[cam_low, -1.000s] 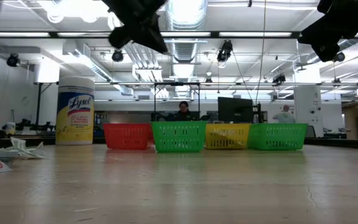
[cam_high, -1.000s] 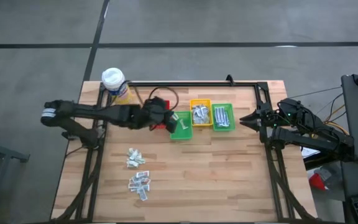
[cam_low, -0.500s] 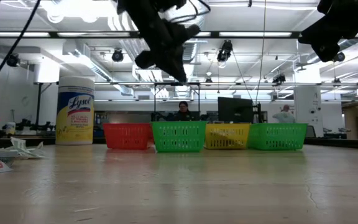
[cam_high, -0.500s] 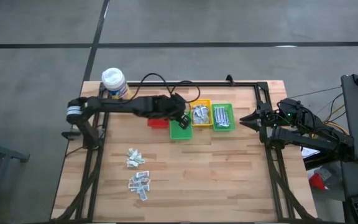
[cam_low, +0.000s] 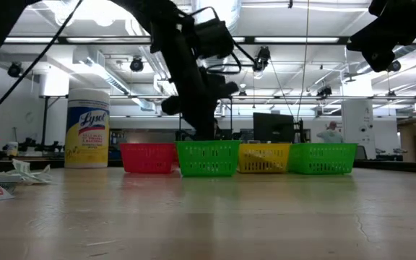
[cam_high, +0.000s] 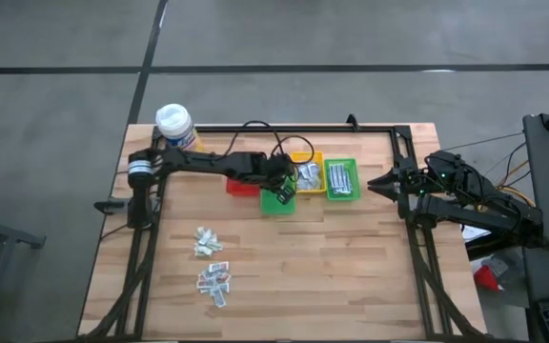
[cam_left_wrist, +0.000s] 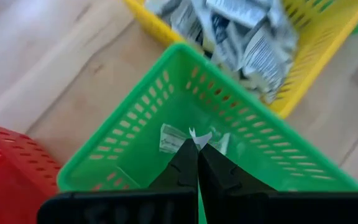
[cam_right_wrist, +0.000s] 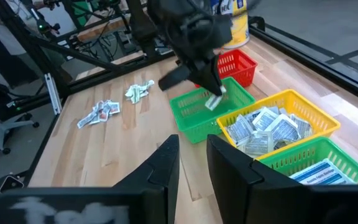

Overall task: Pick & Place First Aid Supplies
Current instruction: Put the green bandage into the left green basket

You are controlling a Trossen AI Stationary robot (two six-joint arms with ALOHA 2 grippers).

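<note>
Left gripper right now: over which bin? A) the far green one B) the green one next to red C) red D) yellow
B. The left gripper, shut on a small white packet, hangs over the near green bin, with the red bin on one side and the yellow bin on the other.
</note>
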